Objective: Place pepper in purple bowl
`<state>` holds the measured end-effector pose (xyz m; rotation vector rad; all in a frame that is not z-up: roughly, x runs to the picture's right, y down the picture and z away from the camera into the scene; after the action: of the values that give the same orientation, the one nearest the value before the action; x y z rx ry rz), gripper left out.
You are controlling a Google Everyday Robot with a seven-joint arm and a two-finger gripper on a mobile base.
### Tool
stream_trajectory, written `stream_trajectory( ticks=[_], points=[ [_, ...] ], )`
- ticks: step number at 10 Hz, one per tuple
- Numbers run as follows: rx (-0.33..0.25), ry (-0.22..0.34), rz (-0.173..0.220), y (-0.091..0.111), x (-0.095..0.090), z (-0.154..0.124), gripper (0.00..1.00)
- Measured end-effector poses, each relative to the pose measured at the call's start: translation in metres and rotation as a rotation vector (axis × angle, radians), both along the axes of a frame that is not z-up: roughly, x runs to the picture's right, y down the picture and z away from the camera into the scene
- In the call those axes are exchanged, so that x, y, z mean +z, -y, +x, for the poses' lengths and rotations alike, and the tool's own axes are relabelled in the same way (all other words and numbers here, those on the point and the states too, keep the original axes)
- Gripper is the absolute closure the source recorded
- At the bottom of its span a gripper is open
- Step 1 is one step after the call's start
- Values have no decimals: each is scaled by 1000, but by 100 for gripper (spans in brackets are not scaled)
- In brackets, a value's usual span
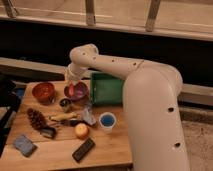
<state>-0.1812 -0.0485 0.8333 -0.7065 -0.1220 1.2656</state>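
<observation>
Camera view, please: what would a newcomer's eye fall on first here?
The big white robot arm fills the right side and curves over to the table's back. Its gripper hangs over the round dull purple bowl, with the slim red-orange pepper at it. Left of that sits a round orange-red bowl; right of the purple bowl, a green bin.
</observation>
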Motion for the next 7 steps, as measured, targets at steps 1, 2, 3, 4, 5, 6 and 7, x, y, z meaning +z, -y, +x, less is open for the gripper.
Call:
stream_trajectory(
  ticks=[1,2,3,4,5,6,7],
  points=[
    [30,-12,-3,4,15,6,97],
    [42,-17,-7,4,21,8,97],
    [43,-17,-7,4,20,7,97],
    [43,-16,-8,4,20,6,97],
    [42,-15,-9,3,20,5,97],
    [43,-16,-9,3,20,6,97],
    [50,-20,-12,2,21,6,97]
  ],
)
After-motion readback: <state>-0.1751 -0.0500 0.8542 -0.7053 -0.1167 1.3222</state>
